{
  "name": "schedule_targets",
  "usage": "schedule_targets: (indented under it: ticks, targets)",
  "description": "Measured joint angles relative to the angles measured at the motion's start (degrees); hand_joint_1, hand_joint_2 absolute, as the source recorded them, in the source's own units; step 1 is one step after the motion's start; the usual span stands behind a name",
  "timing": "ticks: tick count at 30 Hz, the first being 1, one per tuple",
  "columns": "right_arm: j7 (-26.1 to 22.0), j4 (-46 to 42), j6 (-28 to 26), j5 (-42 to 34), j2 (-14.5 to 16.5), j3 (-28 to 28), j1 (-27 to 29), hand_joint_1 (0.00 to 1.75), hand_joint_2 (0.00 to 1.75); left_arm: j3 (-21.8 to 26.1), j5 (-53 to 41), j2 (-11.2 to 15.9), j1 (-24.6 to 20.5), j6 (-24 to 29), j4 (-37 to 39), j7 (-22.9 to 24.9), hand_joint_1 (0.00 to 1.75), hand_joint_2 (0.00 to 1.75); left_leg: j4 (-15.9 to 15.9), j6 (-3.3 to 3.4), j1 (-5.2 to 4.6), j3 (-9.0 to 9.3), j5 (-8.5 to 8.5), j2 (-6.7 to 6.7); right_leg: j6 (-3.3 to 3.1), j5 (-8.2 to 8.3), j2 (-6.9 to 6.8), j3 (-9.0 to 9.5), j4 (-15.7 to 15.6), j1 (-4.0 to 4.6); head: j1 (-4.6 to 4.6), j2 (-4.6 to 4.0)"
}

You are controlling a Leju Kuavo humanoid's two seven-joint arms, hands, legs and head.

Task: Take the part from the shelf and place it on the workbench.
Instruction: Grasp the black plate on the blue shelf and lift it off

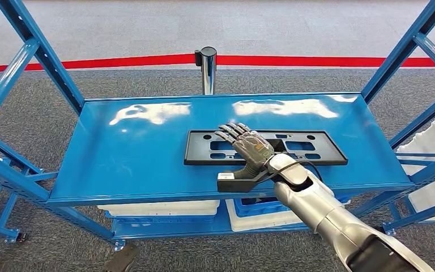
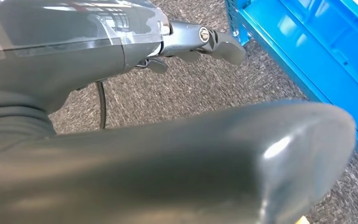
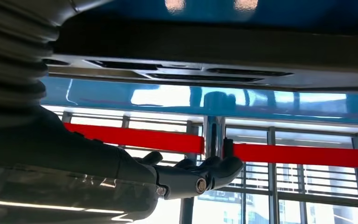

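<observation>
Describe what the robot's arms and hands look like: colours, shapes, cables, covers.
The right arm is a rounded silver tube that turns dark grey near the shoulder. A thin black cable loops at its wrist, beside a black boxy camera mount. The right hand has dark grey, segmented fingers. The left hand shows a thick glossy grey thumb, a smooth grey cover and another thin black cable.

A glossy blue metal shelf stands on grey carpet; a flat black slotted part lies directly on its top deck.

It looked like a workshop floor: blue steel shelving, grey carpet, red barrier belt.
</observation>
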Motion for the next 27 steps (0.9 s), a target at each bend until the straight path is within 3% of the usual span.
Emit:
schedule_targets:
  ticks: [7,15,27]
  targets:
    - [-0.50,4.68,-0.49,1.67,1.80,-0.95,-0.06,0.00,1.75,-0.09,-0.14,-0.04,0.17,-0.01,0.00,-0.02,0.00,0.00,0.00,0.00,-0.02,-0.01,0.00,-0.02,0.00,0.00,-0.01,0.00,0.00,-0.01,0.00,0.00]
    - [2.83,7.63,-2.11,3.08,1.61,-2.54,-1.41,0.00,1.75,-0.07,-0.21,-0.04,0.27,0.00,0.00,0.02,0.00,0.00,0.00,0.00,-0.01,0.03,0.00,-0.01,0.00,0.00,0.00,-0.03,0.00,-0.02,0.00,0.00]
    - [6.61,11.46,-3.23,4.24,-3.49,-6.21,-3.53,0.00,1.75,-0.04,-0.31,-0.03,0.26,0.00,0.00,-0.36,0.00,0.00,0.02,0.00,-0.10,0.04,0.00,-0.02,0.02,0.02,-0.01,0.03,-0.01,-0.09,0.00,0.00]
